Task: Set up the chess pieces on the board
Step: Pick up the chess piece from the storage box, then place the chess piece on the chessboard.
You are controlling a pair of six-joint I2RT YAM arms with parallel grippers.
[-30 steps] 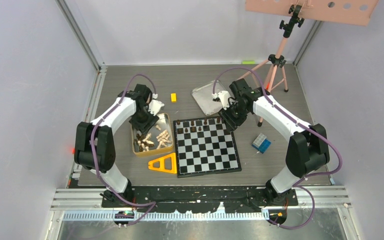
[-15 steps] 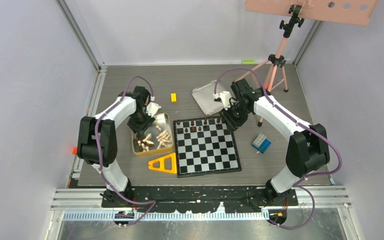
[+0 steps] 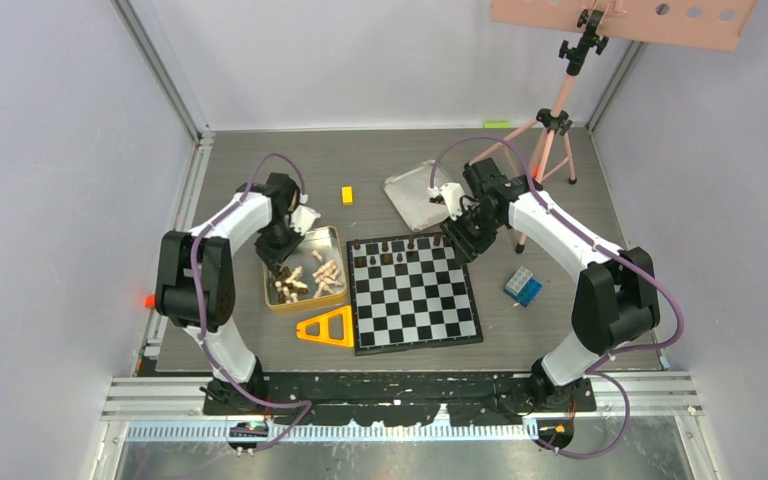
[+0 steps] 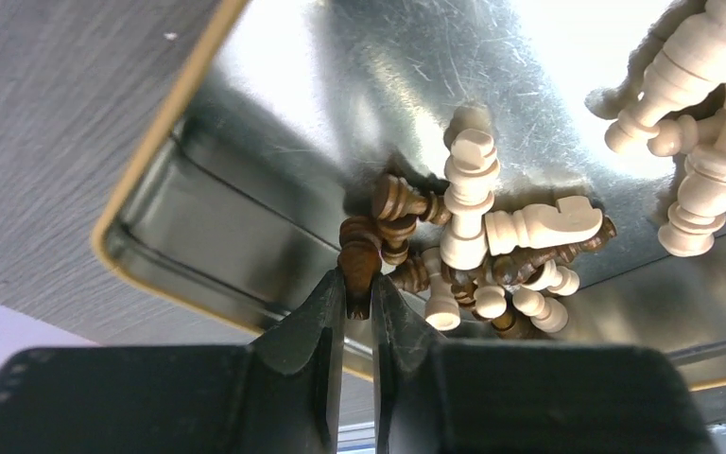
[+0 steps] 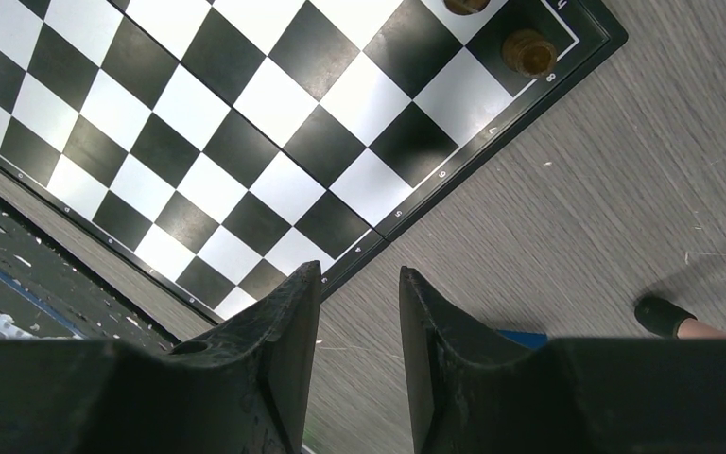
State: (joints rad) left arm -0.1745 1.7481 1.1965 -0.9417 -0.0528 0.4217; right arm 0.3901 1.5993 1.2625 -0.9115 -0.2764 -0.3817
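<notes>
Dark and pale chess pieces [image 4: 473, 246] lie heaped in the gold tin [image 3: 305, 307]. My left gripper [image 4: 358, 279] reaches into the tin, shut on a dark brown piece [image 4: 360, 257] at the edge of the heap. From above, the left gripper [image 3: 278, 262] sits over the tin's left part. The board [image 3: 415, 300] lies right of the tin with several dark pieces [image 3: 390, 246] on its far row. My right gripper [image 5: 359, 274] hangs open and empty over the board's border near the far right corner, where a dark piece [image 5: 527, 52] stands.
A yellow block [image 3: 347, 195] and a silver lid [image 3: 415, 195] lie behind the board. An orange triangle [image 3: 327, 328] sits at the board's near left, a blue cube [image 3: 523, 286] to its right. A tripod [image 3: 558, 110] stands at the back right.
My left gripper has sunk into the tin and its jaws have come together on the dark piece. The right gripper has barely moved.
</notes>
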